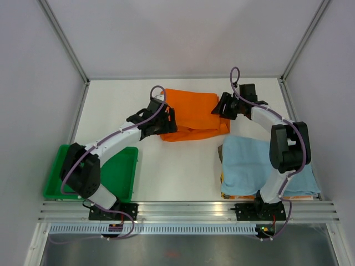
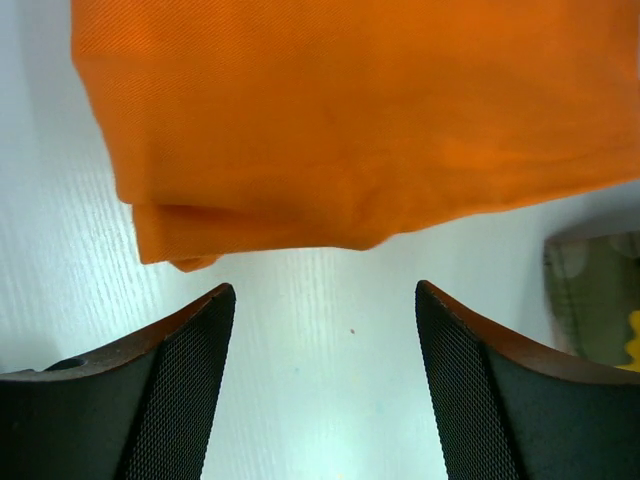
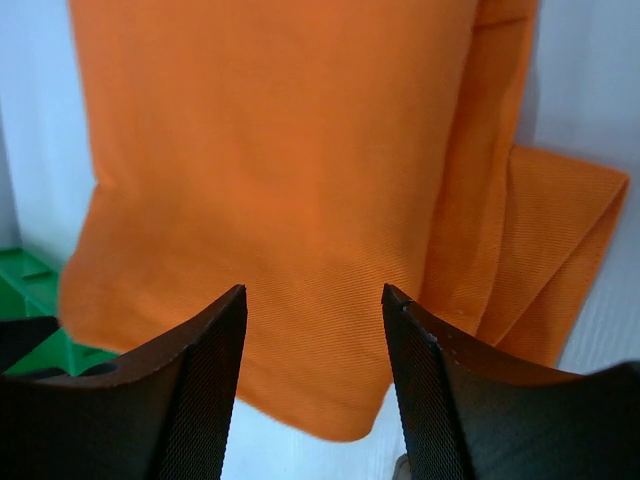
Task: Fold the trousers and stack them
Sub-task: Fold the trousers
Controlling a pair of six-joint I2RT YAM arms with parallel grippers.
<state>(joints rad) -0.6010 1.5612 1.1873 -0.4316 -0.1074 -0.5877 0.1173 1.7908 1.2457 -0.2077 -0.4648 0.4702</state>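
The bright orange trousers (image 1: pixel 194 114) lie folded into a rough rectangle on the white table at the back centre. My left gripper (image 1: pixel 168 123) is at their left edge, open and empty; in the left wrist view (image 2: pixel 325 295) the trousers (image 2: pixel 350 120) lie just beyond the fingertips, with bare table between the jaws. My right gripper (image 1: pixel 219 108) is at their right edge, open, and it hovers over the cloth; in the right wrist view (image 3: pixel 313 292) the trousers (image 3: pixel 290 170) fill the space under and beyond the jaws, and nothing is gripped.
A green tray (image 1: pixel 119 172) stands at the near left beside the left arm. A folded light blue cloth (image 1: pixel 252 166) lies on a stack at the near right, around the right arm. Enclosure walls stand at the back and sides.
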